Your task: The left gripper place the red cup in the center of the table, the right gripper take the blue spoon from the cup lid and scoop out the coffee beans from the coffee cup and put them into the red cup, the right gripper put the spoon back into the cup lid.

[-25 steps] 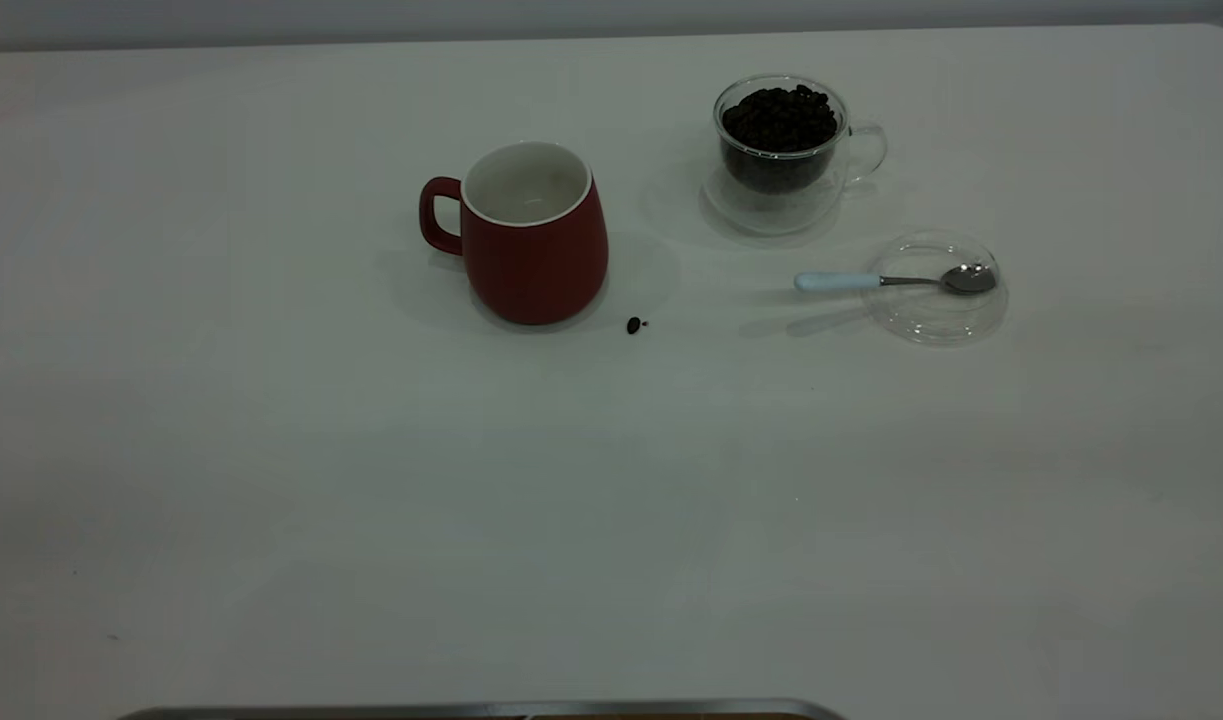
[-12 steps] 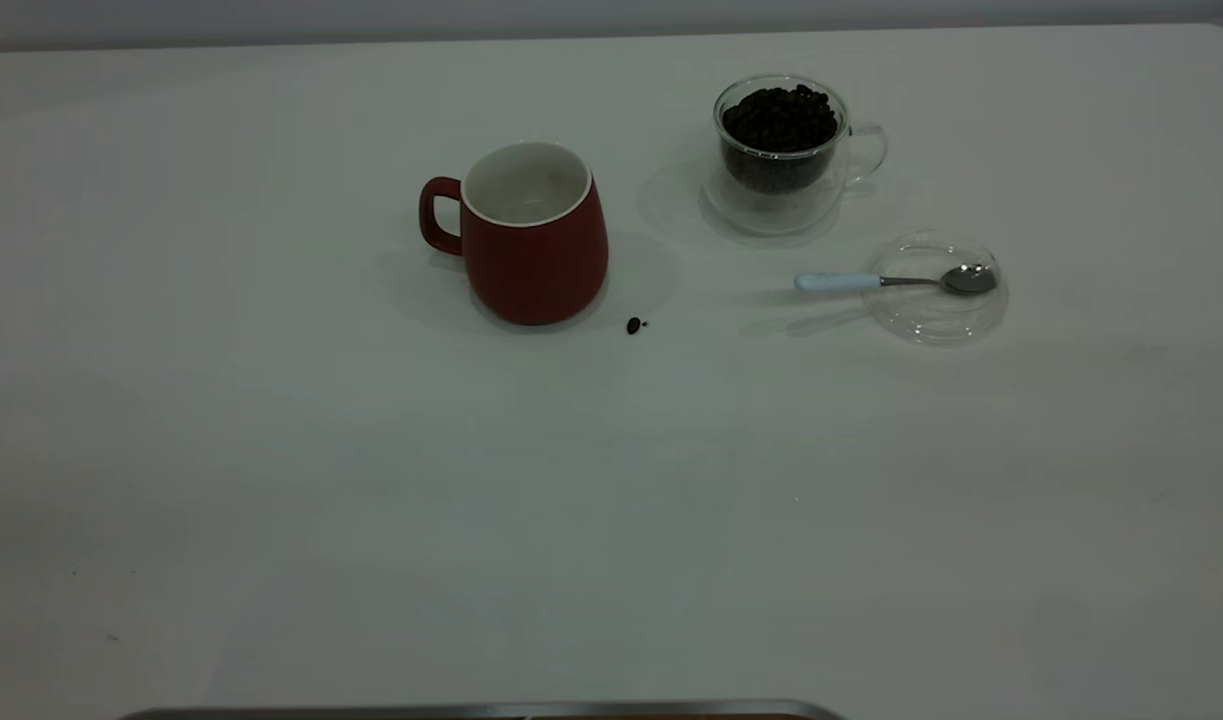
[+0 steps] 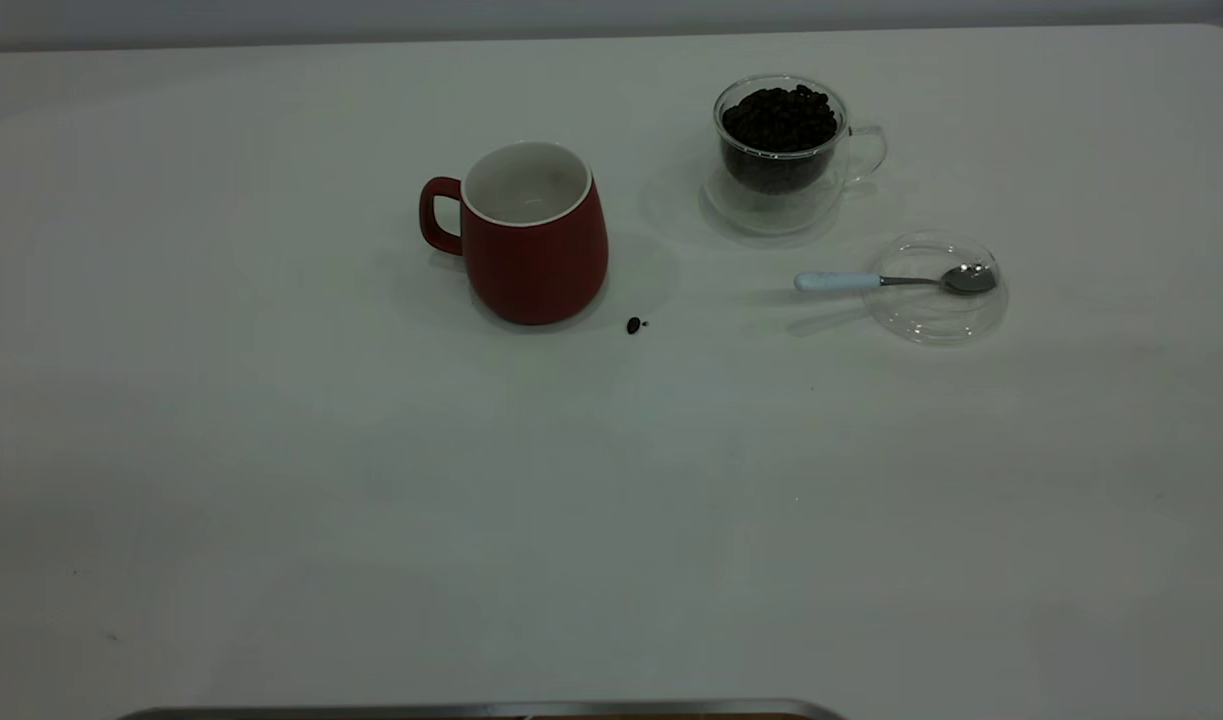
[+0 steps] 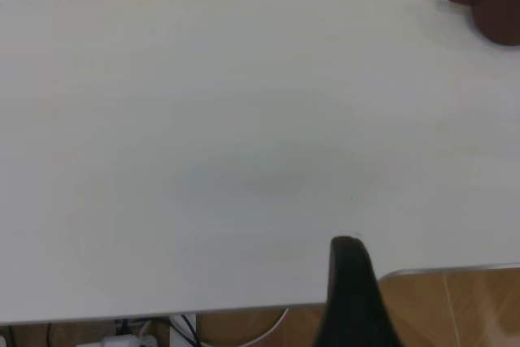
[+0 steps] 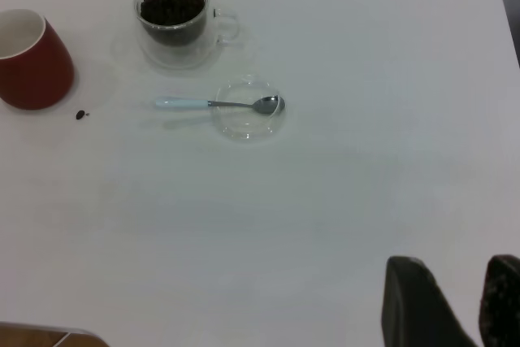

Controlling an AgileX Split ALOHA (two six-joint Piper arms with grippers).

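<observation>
A white tabletop [image 3: 271, 450] seen from above, and across the last second nothing on it has moved; the red cup [image 3: 536, 235] stands upright toward the middle of the tabletop, handle turned to the left edge, its white inside looking empty as far as can be told; to its right and nearer the far edge stands the coffee cup [image 3: 783, 150], clear glass, heaped with dark coffee beans [image 3: 779, 115]; nearer the right edge lies the cup lid [image 3: 933, 312], with the blue spoon [image 3: 891, 281] resting across it, metal bowl inside the lid and pale handle sticking out toward the red cup; one stray bean [image 3: 633, 325] lies on the tabletop just beside the red cup's base; neither arm appears in the overhead view; the left gripper [image 4: 351, 298] shows only one dark finger at the near edge of the tabletop, well apart from the red cup, so I cannot tell how its jaws stand; the right gripper [image 5: 455, 298] hangs near the tabletop's near right corner, jaws parted and holding nothing; the stillness, with the spoon back on the lid, suggests the task is finished or the scooping fell short.
</observation>
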